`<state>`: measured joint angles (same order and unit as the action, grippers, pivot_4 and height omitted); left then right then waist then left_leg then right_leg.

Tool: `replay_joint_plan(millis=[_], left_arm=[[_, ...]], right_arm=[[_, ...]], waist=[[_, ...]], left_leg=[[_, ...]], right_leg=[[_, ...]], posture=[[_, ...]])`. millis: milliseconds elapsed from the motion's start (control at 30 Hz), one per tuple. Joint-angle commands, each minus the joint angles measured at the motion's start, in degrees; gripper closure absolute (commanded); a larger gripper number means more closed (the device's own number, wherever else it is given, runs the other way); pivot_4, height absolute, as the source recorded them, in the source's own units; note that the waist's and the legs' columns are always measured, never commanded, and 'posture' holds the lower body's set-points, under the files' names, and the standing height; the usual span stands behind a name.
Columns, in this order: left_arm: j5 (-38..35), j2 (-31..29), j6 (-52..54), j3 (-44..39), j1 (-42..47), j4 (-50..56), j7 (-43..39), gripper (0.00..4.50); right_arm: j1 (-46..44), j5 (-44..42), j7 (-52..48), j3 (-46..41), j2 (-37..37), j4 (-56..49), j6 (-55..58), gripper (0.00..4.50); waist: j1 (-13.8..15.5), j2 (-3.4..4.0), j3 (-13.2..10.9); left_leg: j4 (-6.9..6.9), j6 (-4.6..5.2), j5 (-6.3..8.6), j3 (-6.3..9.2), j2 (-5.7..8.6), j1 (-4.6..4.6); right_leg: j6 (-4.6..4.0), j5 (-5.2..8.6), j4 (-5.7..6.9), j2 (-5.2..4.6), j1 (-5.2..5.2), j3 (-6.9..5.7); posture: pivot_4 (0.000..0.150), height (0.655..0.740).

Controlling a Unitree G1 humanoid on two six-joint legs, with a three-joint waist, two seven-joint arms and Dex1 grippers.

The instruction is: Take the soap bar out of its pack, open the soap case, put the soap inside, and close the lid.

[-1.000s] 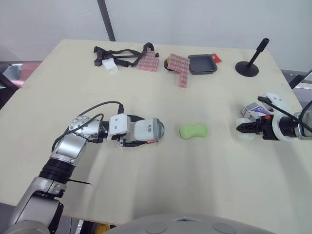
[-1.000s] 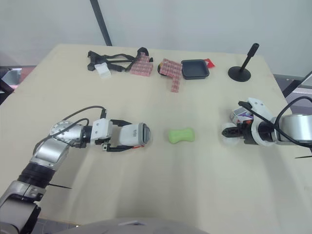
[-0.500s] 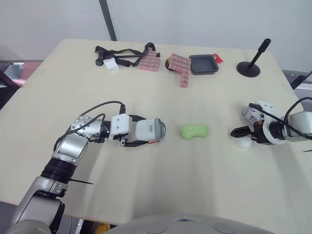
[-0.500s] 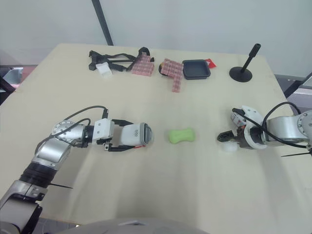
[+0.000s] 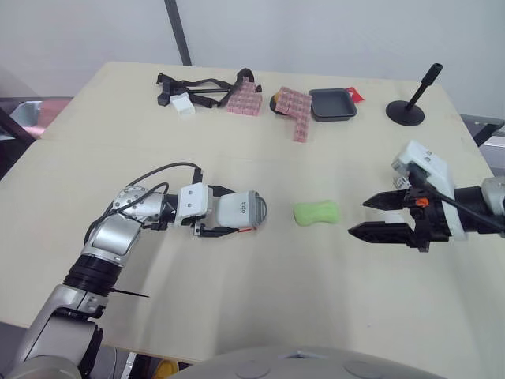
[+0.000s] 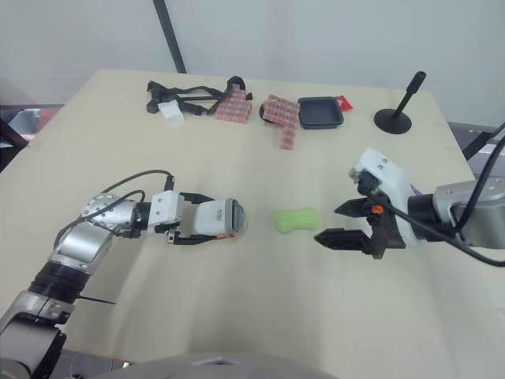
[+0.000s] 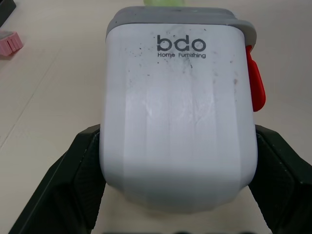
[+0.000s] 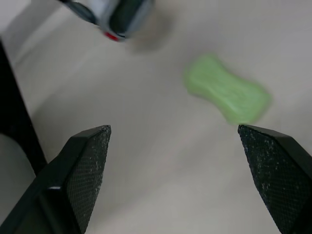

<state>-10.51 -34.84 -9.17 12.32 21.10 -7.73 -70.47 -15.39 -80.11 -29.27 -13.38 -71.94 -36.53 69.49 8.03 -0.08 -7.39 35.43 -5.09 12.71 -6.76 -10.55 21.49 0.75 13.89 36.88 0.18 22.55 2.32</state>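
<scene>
Table [image 5: 260, 316] of pale wood, pale wall [image 5: 316, 31] behind, soap [image 5: 316, 212] mid-table

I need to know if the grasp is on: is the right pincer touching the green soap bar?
Apart. The left eye view shows bare table between the open right pincer and the soap bar.

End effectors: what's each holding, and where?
Left end effector grips the soap case across its two sides. Right end effector is open, holding nothing, short of the soap bar.
</scene>
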Motion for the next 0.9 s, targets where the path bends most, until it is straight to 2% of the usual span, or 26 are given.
replay_joint_plan(millis=[33,100,233,333,433,500,667,900], left_arm=[[-1.2,-1.2,1.2,-1.5,1.1,2.1,-0.5,1.04],[-2.4,-1.6,3.4,-1.6,1.0,2.7,-1.3,1.04],[-2.8,-1.8,4.8,-1.7,0.8,3.1,-1.9,1.04],[-5.3,-3.9,11.8,-2.3,2.3,5.3,-4.1,1.04],[-3.9,-5.2,11.3,-1.7,2.8,5.0,-4.9,1.04],[-4.2,-5.8,13.0,-1.8,3.3,5.6,-5.1,1.04],[-4.3,-6.4,18.0,-1.0,4.9,7.4,-5.6,1.04],[-4.1,-8.9,26.0,0.6,5.0,13.2,-6.9,1.04]], right_arm=[[7.1,24.1,-13.0,1.0,2.7,-4.3,-23.0,0.02],[11.0,28.9,-19.5,0.7,7.9,-2.7,-32.6,0.02],[13.3,33.1,-25.1,0.6,12.0,-0.7,-38.5,0.02],[8.2,38.8,-22.3,7.2,19.6,6.5,-42.0,0.02],[7.0,44.3,-19.7,9.4,26.5,9.4,-47.8,0.02],[6.2,45.5,-19.9,11.1,28.1,9.6,-47.2,0.02],[6.7,46.4,-21.8,14.1,27.6,9.6,-43.7,0.02],[8.5,51.7,-19.8,16.1,29.2,9.0,-44.8,0.02]], waist=[[-0.1,-0.04,0.0],[-0.4,-0.15,0.1],[-1.3,-0.11,0.1],[-2.5,-0.32,0.2],[-3.2,-0.26,0.2],[-3.6,-0.06,0.1],[-3.4,-0.06,0.1],[-3.6,-0.05,0.1]], left_leg=[[0.02,0.02,0.00,-0.01,0.00,0.01],[0.13,0.06,0.03,-0.04,-0.01,0.04],[0.33,0.16,0.07,-0.15,0.03,0.13],[0.32,0.17,0.02,-0.14,0.01,-0.02],[0.34,0.19,-0.04,-0.14,0.03,-0.06],[0.32,0.19,-0.04,-0.15,0.06,-0.03],[0.31,0.20,-0.04,-0.13,0.08,-0.03],[0.29,0.19,-0.03,-0.13,0.08,-0.04]], right_leg=[[0.00,0.00,0.02,-0.03,0.02,-0.01],[-0.01,0.01,0.24,-0.05,0.08,0.01],[-0.01,0.02,0.44,-0.13,0.31,0.13],[-0.03,0.02,0.53,-0.07,0.26,0.12],[-0.04,0.03,0.63,-0.10,0.27,0.11],[-0.05,0.03,0.63,-0.10,0.27,0.13],[-0.04,0.03,0.56,-0.10,0.23,0.11],[-0.04,0.03,0.51,-0.11,0.21,0.12]], posture=[[0.150,0.7400],[0.150,0.7400],[0.150,0.7400],[0.150,0.7400],[0.150,0.7400],[0.150,0.7400],[0.150,0.7400],[0.150,0.7400]])
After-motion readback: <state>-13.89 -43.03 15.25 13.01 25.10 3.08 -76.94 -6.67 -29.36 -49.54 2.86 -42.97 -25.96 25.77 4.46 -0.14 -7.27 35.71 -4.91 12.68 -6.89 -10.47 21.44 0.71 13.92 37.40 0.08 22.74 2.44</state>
